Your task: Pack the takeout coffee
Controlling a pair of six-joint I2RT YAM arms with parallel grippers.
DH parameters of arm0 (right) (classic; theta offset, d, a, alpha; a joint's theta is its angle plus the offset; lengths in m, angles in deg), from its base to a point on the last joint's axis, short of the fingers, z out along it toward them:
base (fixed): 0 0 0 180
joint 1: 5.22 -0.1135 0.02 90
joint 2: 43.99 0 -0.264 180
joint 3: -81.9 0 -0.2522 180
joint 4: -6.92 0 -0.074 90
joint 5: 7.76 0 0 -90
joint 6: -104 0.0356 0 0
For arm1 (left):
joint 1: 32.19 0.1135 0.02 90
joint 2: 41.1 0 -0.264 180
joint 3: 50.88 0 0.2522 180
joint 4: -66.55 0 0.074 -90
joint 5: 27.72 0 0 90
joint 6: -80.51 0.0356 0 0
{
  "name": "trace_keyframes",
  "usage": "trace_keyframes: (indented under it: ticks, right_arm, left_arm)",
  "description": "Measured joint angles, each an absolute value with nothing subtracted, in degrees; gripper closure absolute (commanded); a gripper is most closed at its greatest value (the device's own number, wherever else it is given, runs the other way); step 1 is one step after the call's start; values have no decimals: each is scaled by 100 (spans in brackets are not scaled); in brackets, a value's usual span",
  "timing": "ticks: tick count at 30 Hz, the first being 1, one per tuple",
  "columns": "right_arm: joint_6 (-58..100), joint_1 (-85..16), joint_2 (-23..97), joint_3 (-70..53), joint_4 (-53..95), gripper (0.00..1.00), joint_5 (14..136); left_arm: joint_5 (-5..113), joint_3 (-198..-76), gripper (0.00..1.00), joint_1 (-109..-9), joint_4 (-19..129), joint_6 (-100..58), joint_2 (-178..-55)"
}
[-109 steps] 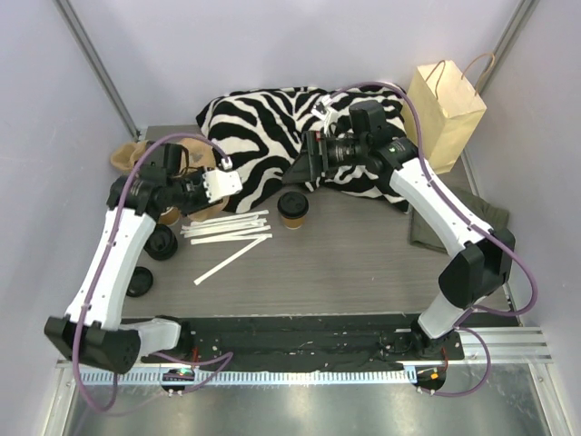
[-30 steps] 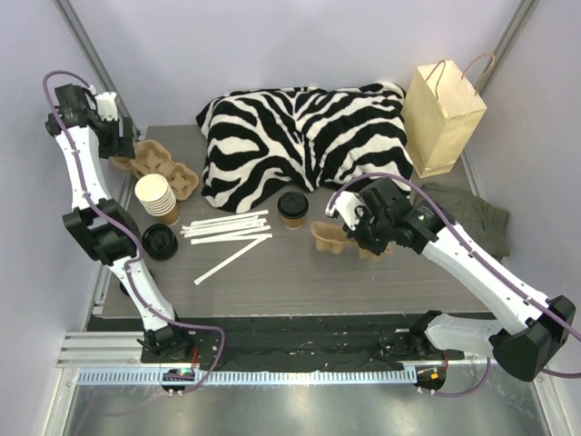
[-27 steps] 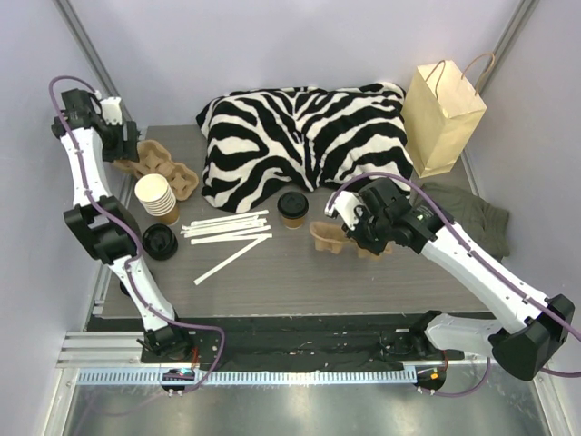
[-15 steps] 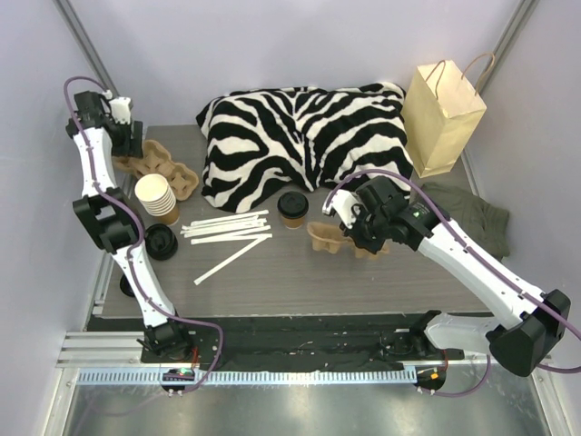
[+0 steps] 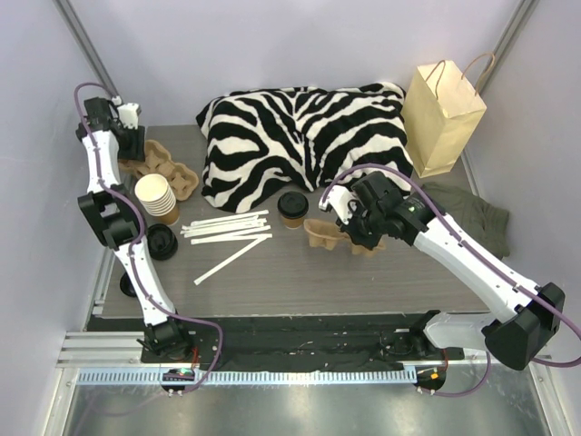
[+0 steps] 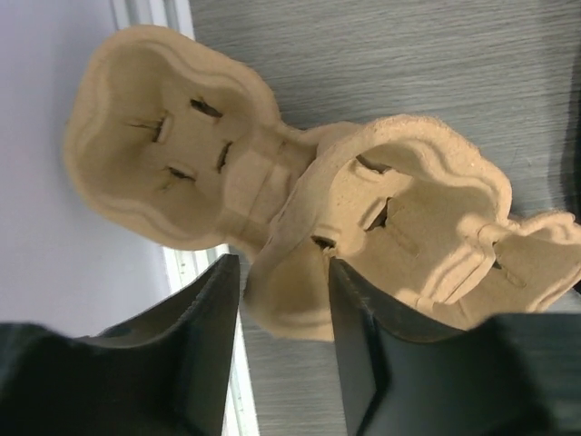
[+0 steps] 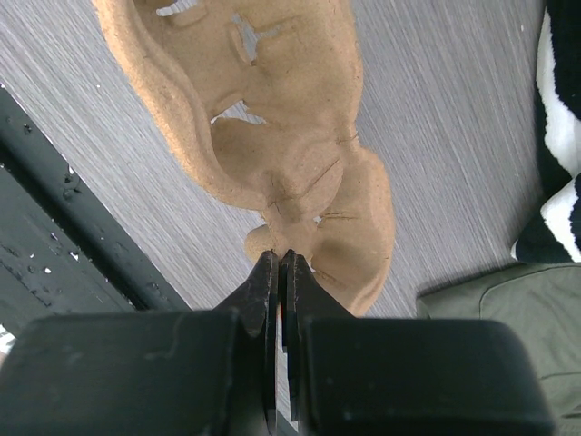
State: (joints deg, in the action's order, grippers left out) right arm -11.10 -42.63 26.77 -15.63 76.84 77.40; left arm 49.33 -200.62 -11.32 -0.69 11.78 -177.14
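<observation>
Down toward the far-left corner the left gripper [image 6: 280, 282] has come since a second ago, and its jaws have narrowed. They now stand partly apart, straddling the rim of the upper of two overlapping pulp carriers [image 5: 166, 171]. Whether the fingers [image 6: 204, 336] press that rim cannot be told. The left arm rises tall along the left wall, folded at the elbow, its wrist tipped down over those carriers.

Just in front of them stands a stack of lidless cups [image 5: 154, 195], with black lids [image 5: 161, 242] nearer still. White sticks [image 5: 227, 227] lie scattered on the surface [image 5: 363, 282].

The takeout coffee [image 5: 293, 208] stands upright at mid-surface, lid on, just before the zebra cloth [image 5: 304, 136].

The right arm has drawn its load a little leftward. The single carrier [image 5: 322, 234] now sits just beside the coffee, contact unclear. The right gripper [image 7: 280, 259] is clamped tight on that carrier's near rim. The right arm reaches in from the right, elbow low, forearm slanting toward the middle.

A paper bag [image 5: 445, 113] stands at the far right, with a green cloth [image 5: 467, 218] in front of it.
</observation>
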Motion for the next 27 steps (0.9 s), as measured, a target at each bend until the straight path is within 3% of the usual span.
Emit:
trace_keyframes:
  ticks: [8,18,27]
  right_arm:
    - [-1106,-4263,2710,-1456,7684,99,7740]
    - [-1090,-4263,2714,-1381,7686,99,7740]
    - [-1088,-4263,2717,-1191,7699,99,7716]
  left_arm:
    - [4872,-20067,100,-1196,-64,1050,-17854]
    - [4695,-20086,100,-1229,-43,258,-17343]
    - [5696,-20034,100,-1229,526,-161,-15793]
